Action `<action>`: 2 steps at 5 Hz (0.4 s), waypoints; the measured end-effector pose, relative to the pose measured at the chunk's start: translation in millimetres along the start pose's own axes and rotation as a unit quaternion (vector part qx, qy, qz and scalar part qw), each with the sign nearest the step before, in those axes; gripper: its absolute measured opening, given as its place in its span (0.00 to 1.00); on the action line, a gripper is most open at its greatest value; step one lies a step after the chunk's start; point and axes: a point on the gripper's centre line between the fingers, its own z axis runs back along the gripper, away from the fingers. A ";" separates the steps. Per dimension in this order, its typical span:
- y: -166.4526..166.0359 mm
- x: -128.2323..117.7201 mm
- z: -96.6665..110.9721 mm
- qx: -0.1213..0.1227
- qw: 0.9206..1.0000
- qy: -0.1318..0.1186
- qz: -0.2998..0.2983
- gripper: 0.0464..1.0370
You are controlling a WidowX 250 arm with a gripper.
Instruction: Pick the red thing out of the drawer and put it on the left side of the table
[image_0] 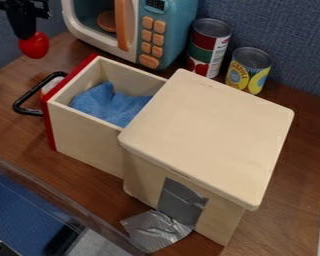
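Silver tape (156, 231) in front, open wooden drawer (86, 140) behind, then red ball (34, 46) in the gripper (29, 36).
Past the black handle (36, 89), the ball hangs above the left tabletop (12, 80), fingers closed on it; lower gently and release only after contact, because it may roll.

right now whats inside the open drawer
In the drawer lies a crumpled blue cloth. What is beneath the cloth, or further back under the box top, is hidden.
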 end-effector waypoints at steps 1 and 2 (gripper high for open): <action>-3.0 -6.9 -10.5 -0.007 1.000 0.008 -0.005 0.00; -5.1 -10.8 -19.1 -0.001 1.000 0.006 -0.014 0.00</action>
